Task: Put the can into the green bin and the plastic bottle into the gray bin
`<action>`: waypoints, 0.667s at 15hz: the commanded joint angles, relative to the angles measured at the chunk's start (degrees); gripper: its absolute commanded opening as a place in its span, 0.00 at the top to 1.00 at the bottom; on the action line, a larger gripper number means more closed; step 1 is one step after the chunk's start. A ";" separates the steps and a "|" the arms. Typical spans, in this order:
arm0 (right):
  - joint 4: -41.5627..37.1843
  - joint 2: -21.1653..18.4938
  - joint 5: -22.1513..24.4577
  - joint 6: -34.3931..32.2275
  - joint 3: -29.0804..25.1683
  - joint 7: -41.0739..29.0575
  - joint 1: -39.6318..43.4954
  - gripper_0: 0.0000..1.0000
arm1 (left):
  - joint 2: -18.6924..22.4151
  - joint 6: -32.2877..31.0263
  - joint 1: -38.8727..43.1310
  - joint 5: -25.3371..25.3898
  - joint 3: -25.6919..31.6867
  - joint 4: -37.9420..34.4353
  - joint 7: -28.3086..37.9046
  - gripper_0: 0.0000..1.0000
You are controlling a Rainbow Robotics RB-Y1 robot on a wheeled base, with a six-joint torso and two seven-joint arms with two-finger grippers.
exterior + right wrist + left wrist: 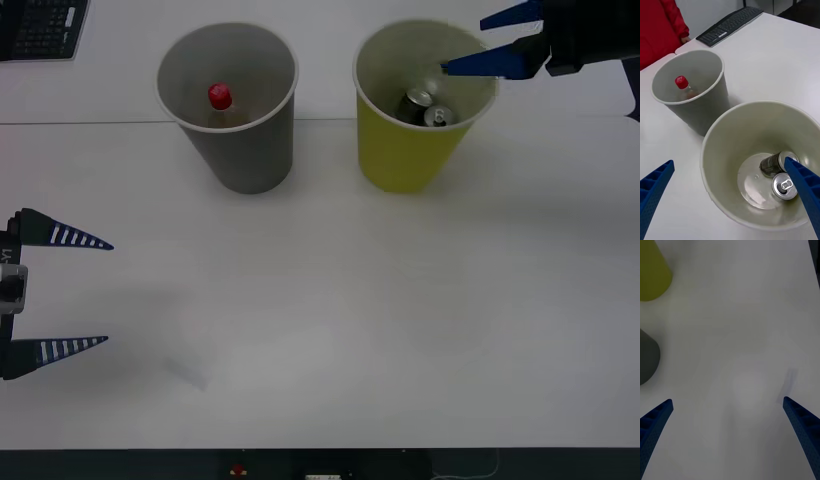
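Can lying on its side at the bottom of the green bin, touching a second silver-topped can sitting beside it. Plastic bottle standing inside the gray bin, red cap up, leaning toward the wall. Both bins standing upright side by side on the white worktop, gray one on the robot's left. Right end effector hovering over the green bin's rim, fingers spread, released, gripping nothing. Left end effector hanging low over the worktop's left side, well apart from the bins, fingers spread, released. Keyboard lying at the far edge.
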 commanded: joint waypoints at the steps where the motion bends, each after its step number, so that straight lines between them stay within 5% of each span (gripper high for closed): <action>1: -4.34 -1.95 -3.75 0.89 -1.73 6.72 5.94 0.00 | 0.00 0.00 0.00 0.00 0.00 0.00 0.00 0.00; 10: -22.27 -8.89 -8.67 8.45 -8.67 27.20 31.08 0.00 | 0.00 0.00 0.00 0.00 0.00 0.00 0.00 0.00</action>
